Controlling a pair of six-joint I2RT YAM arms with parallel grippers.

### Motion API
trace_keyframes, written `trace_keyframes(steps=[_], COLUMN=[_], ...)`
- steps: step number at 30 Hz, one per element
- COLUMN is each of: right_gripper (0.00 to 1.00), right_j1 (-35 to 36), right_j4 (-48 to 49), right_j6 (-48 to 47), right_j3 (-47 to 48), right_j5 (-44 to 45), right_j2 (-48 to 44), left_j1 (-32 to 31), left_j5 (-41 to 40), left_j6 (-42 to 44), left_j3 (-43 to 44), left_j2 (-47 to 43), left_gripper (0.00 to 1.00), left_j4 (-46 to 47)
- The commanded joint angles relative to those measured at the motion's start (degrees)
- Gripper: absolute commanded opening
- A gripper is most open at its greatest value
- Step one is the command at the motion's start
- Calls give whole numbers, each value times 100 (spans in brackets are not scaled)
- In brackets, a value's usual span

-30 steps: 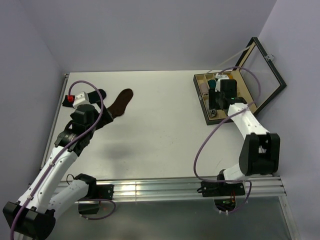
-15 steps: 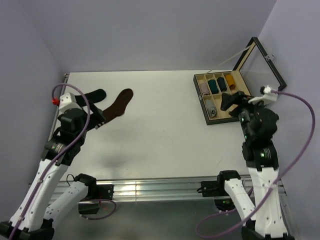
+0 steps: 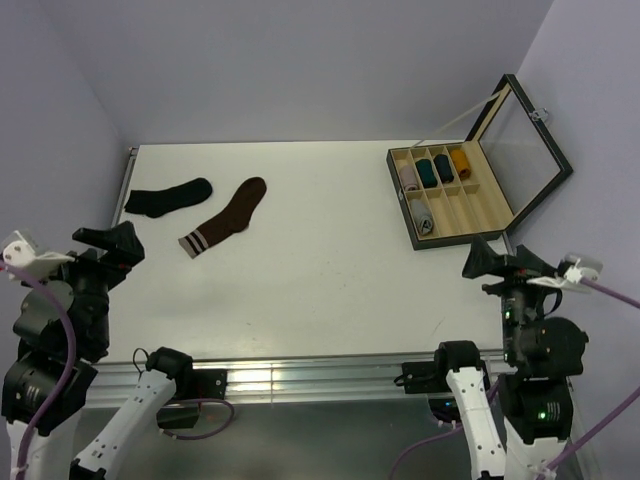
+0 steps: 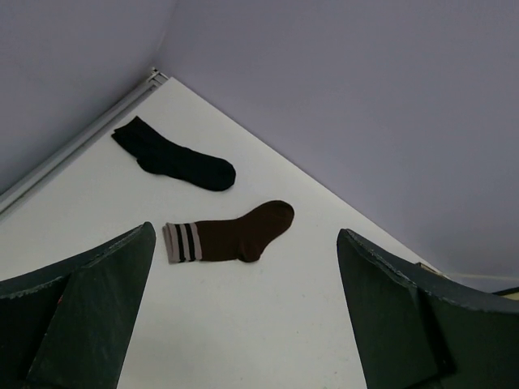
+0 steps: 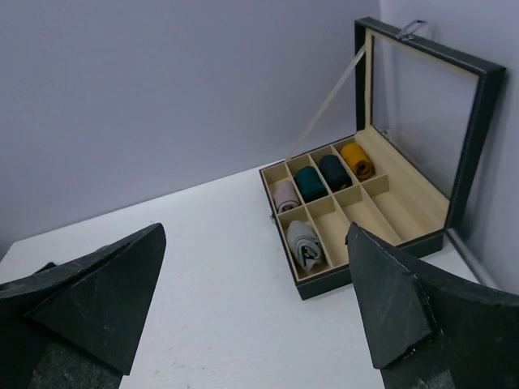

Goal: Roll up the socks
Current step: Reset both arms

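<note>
Pink sock (image 5: 285, 195) and grey sock (image 5: 304, 243) in right-edge box (image 5: 369, 263)

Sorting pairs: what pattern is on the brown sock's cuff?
The brown sock has a pale cuff with dark stripes; clearest in the left wrist view.

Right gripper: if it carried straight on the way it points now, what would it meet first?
Probably the wall, beyond the table and the open box; the right gripper has its open fingers pointing that way. Aimed well lower, it would meet the table or the box by the grey rolled sock. Depth is unclear.
</note>
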Motion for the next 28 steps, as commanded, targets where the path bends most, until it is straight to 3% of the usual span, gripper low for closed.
trace_keyframes(steps=[1, 6, 12, 28], right_gripper=[100, 100, 100, 100], right_j1=[76, 120, 225, 427], right_j4=[-188, 32, -38, 128], right_j6=[-367, -437, -464, -683], right_j3=[-321, -622, -666, -543], right_j5=[374, 356, 295, 295], right_j2=[-537, -1180, -1172, -1084], left_j1=[0, -9, -18, -88], left_j5=[-481, -876, -956, -1255], left_j6=[127, -65, -250, -444], left_j3=[-36, -388, -581, -766], left_j2=[-353, -1099, -1628, -1778], left_gripper=[99, 100, 100, 100], left_j4=[-432, -467, -546, -765])
